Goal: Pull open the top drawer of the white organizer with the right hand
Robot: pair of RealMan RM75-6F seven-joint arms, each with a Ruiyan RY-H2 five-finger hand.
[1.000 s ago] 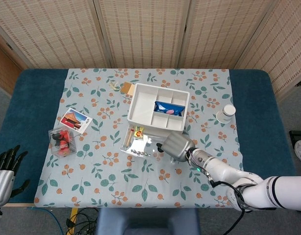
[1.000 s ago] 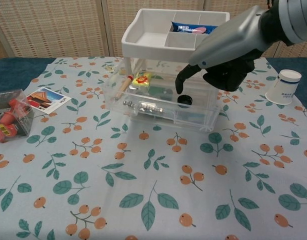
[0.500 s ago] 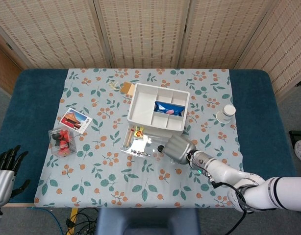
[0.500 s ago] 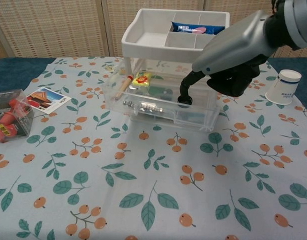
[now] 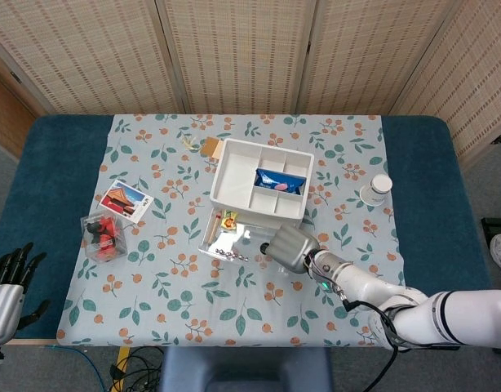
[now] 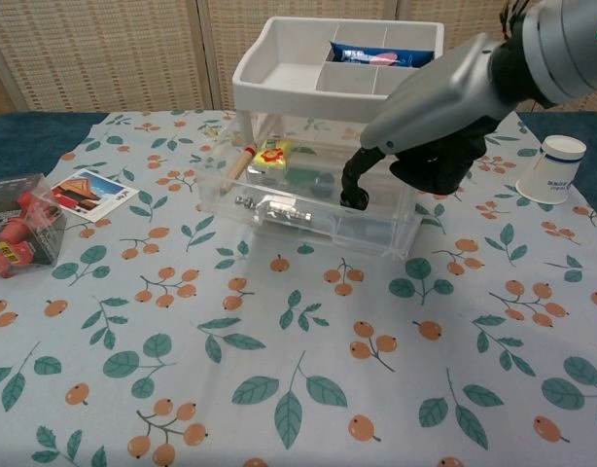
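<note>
The white organizer (image 5: 238,175) stands mid-table, its divided top tray (image 6: 279,63) holding a blue packet. Beneath the tray, the clear top drawer (image 5: 232,247) (image 6: 308,216) is slid out toward me and shows a wooden stick, a yellow packet and small metal parts. My right hand (image 5: 290,247) (image 6: 435,117) hovers over the drawer's right half. Its fingers are curled, and one dark fingertip (image 6: 354,193) is hooked down inside, behind the drawer's front wall. My left hand (image 5: 7,282) hangs off the table's near left corner with fingers spread, holding nothing.
A white paper cup (image 5: 381,186) (image 6: 554,167) stands right of the organizer. A clear box of red items (image 5: 104,235) (image 6: 17,233) and a picture card (image 5: 126,201) (image 6: 89,193) lie at the left. A small brown piece (image 5: 210,147) sits behind the organizer.
My right hand kept a finger in the drawer and moved slightly left. The drawer and organizer shifted slightly left with it. The left hand stayed still.
</note>
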